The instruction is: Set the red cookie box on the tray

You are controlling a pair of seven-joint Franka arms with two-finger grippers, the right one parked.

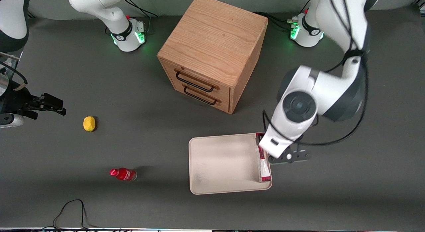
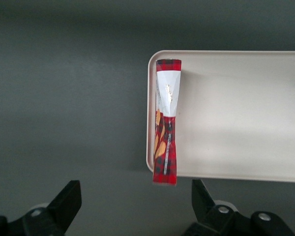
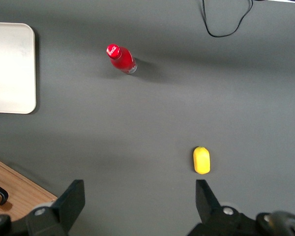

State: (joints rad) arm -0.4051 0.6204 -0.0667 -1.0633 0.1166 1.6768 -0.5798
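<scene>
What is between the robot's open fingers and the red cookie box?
Nothing. In the left wrist view the gripper hangs open above the red cookie box, which lies along the tray rim, one end poking over. Only empty air separates them.

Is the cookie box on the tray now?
Yes. The cookie box lies along the tray edge, one end poking over the rim. The open gripper hovers above it, not touching.

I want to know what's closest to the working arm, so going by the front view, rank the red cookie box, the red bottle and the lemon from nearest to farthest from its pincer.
The pincer hangs open above the tray's edge.
1. Red cookie box: directly under it, on the tray.
2. Red bottle: toward the parked arm's end.
3. Lemon: farther toward that end.
</scene>
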